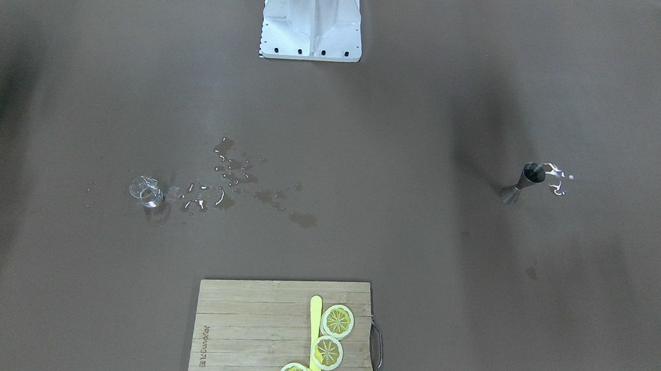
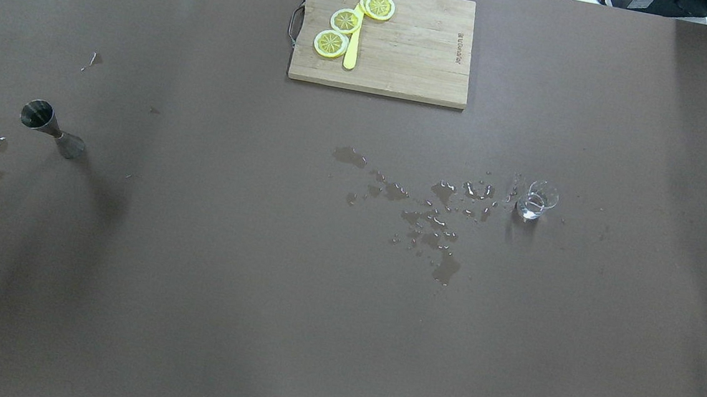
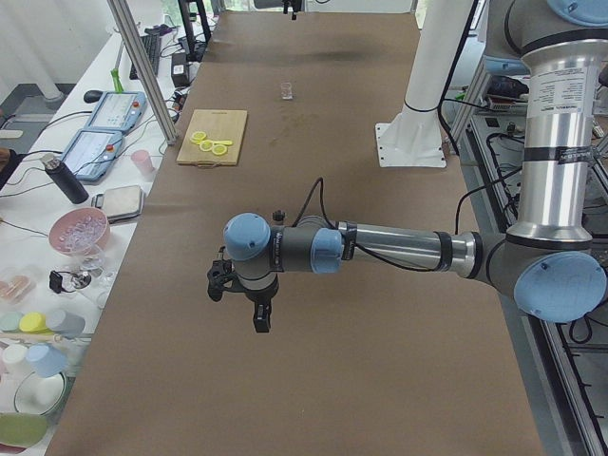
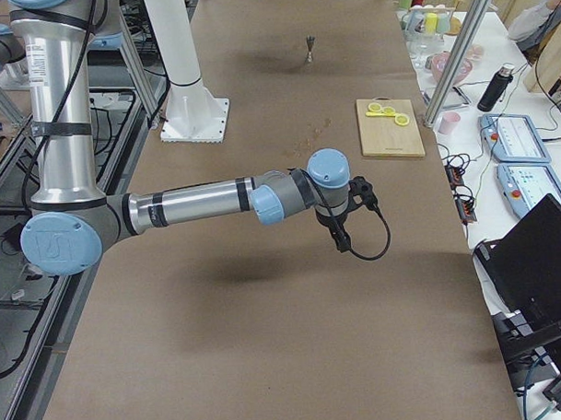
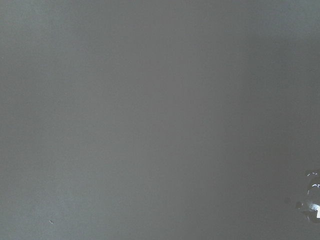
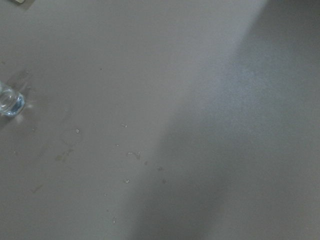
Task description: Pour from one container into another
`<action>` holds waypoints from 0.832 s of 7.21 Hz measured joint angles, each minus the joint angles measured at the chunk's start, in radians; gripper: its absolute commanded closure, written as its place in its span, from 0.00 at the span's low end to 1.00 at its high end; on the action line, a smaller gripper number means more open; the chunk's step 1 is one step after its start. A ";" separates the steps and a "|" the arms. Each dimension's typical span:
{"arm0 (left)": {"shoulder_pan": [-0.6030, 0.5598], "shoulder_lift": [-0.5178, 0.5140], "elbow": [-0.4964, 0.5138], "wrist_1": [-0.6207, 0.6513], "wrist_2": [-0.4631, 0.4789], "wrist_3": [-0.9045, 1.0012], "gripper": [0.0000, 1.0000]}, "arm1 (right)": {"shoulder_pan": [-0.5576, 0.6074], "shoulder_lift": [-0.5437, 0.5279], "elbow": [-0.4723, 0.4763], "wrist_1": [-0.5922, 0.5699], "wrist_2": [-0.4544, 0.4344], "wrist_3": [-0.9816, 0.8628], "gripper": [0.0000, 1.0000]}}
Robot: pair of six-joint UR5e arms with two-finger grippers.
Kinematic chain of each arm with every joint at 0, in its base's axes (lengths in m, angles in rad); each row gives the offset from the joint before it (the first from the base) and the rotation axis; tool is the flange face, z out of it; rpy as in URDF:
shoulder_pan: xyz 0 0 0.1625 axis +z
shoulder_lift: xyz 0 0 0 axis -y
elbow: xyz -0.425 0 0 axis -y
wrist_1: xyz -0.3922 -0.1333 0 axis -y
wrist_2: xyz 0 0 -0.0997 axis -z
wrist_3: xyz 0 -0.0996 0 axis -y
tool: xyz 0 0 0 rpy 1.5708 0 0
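A steel jigger [image 1: 523, 183] [image 2: 52, 127] stands upright on the brown table on my left side, with small wet spots beside it. On my right side stands a small clear glass [image 1: 146, 191] [image 2: 535, 200] holding a little water; it also shows at the left edge of the right wrist view [image 6: 10, 102]. My left gripper [image 3: 258, 318] hangs above the table near the jigger, fingers pointing down. My right gripper [image 4: 341, 237] hangs above the table short of the glass. Both show only in side views, and both are wide open. Nothing is visibly held.
Spilled water [image 1: 238, 185] [image 2: 430, 216] spreads across the table between the glass and the middle. A wooden cutting board [image 1: 241, 329] [image 2: 415, 56] with lemon slices [image 2: 345, 21] and a yellow knife [image 2: 351, 52] lies at the far centre. The robot's base [image 1: 312, 18] stands at the near edge.
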 measured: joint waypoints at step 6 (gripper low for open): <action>0.005 0.036 -0.129 0.099 -0.006 -0.092 0.01 | -0.026 0.003 -0.087 0.484 0.084 0.060 0.04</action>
